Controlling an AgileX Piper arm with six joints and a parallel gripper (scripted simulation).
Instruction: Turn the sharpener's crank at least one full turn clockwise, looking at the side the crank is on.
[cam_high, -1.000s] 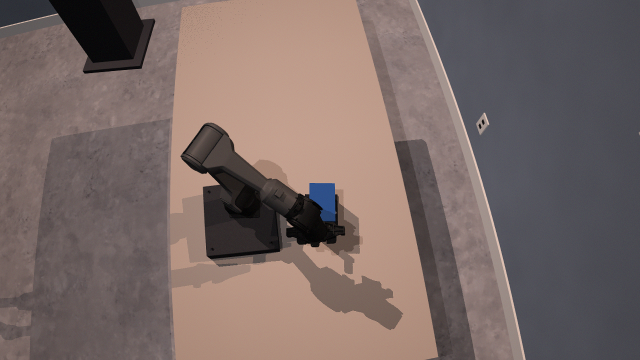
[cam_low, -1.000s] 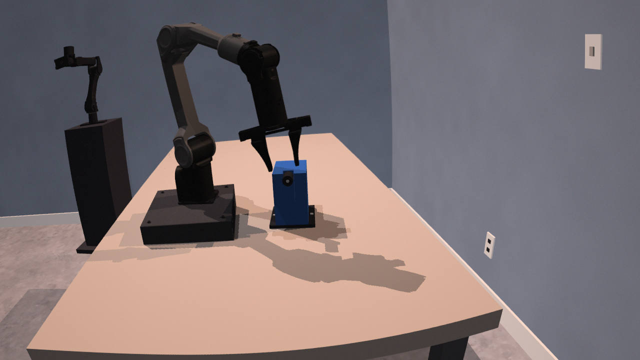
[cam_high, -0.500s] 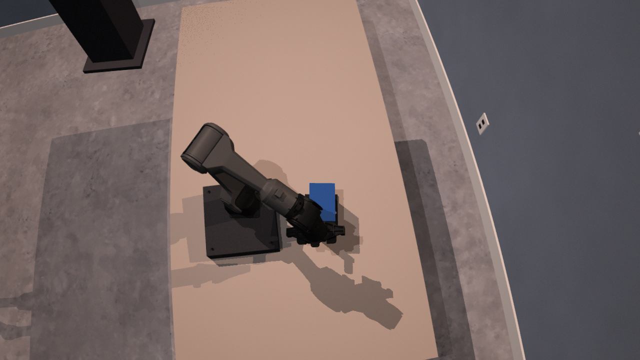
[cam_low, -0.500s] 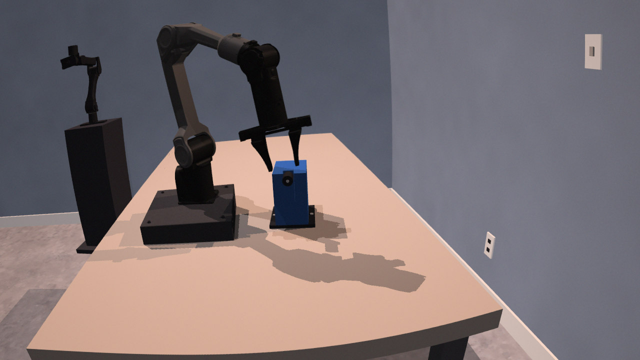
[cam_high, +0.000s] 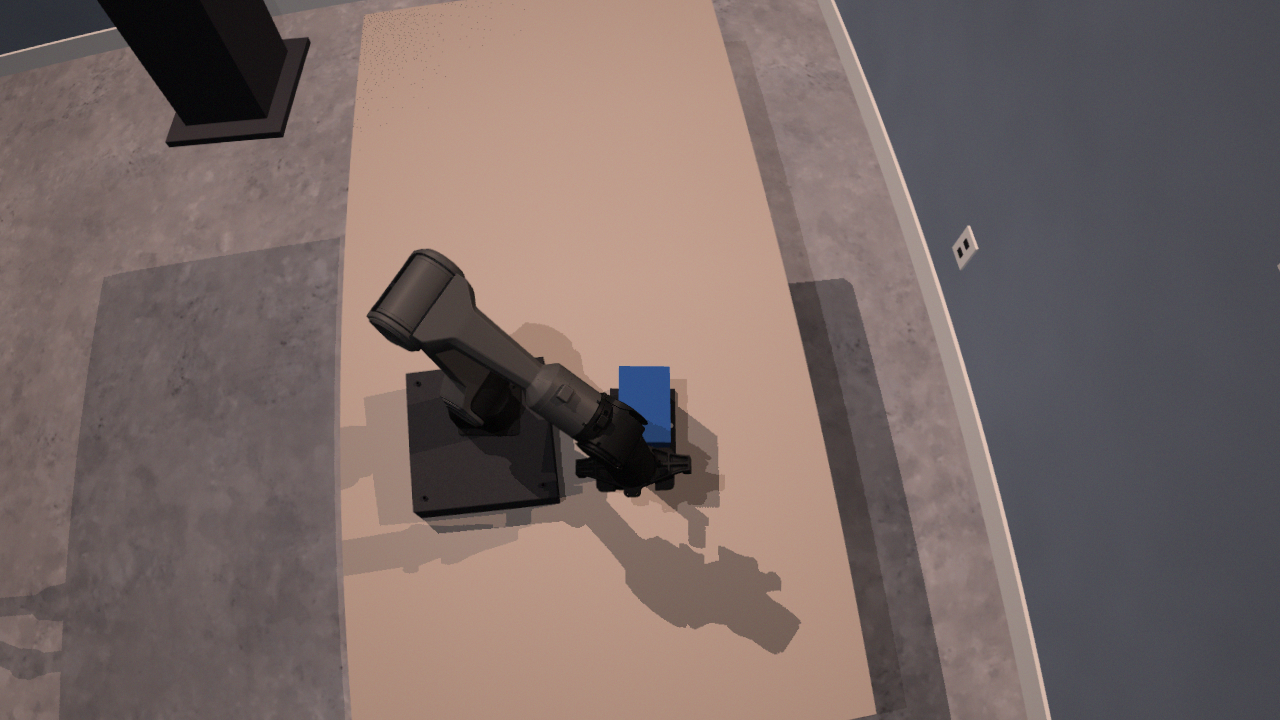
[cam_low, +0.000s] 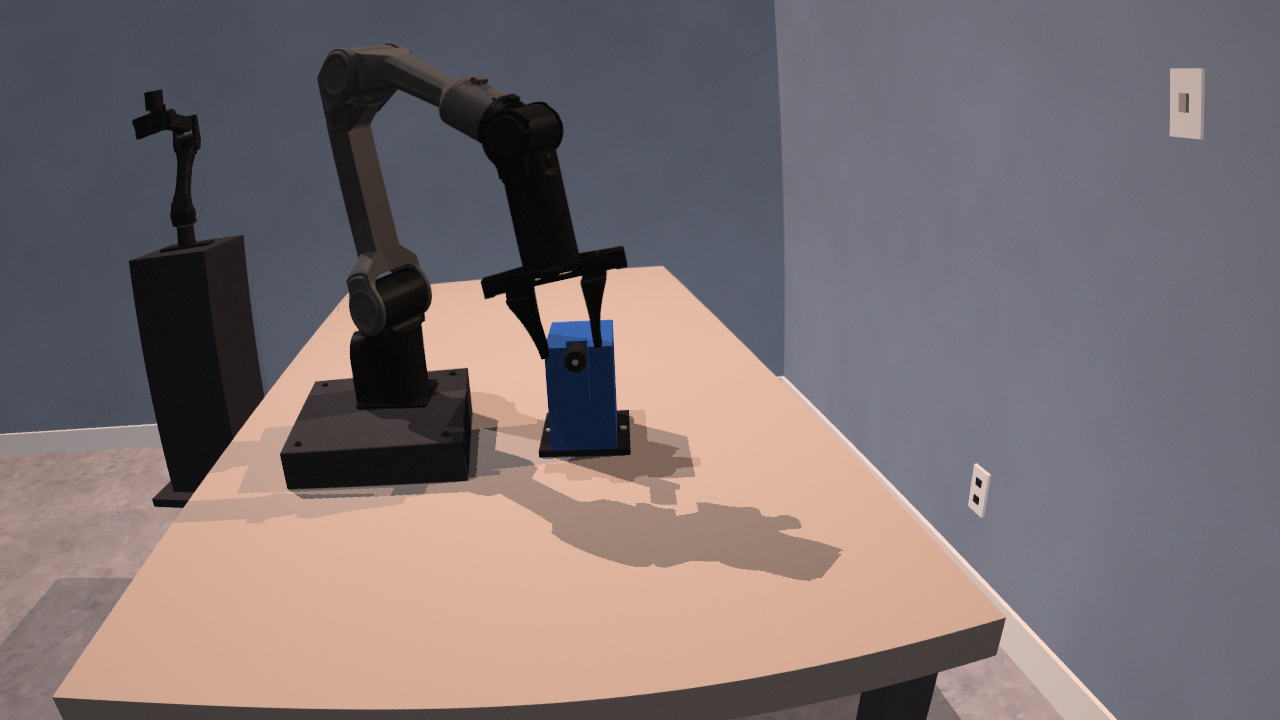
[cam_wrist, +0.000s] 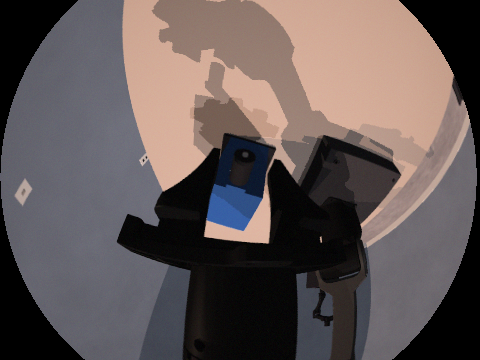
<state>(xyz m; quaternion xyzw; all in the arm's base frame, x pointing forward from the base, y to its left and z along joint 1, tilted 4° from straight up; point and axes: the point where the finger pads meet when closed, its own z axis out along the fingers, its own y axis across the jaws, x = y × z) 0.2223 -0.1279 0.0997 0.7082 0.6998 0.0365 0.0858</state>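
Note:
The sharpener (cam_low: 581, 386) is a tall blue box on a black base plate, standing on the table to the right of the arm's base. Its small black crank (cam_low: 575, 361) sits high on the face towards the exterior camera. My gripper (cam_low: 567, 344) points down, open, with one finger on each side of the crank at the sharpener's top. Nothing is gripped. In the wrist view the crank (cam_wrist: 242, 168) shows as a short dark cylinder between my fingers. From above, my wrist covers part of the sharpener (cam_high: 647, 401).
The arm's black base (cam_low: 380, 431) stands close to the sharpener's left. A black pedestal (cam_low: 192, 358) with a small robot arm on it is on the floor beyond the table's left edge. A blue-grey wall runs along the table's right side.

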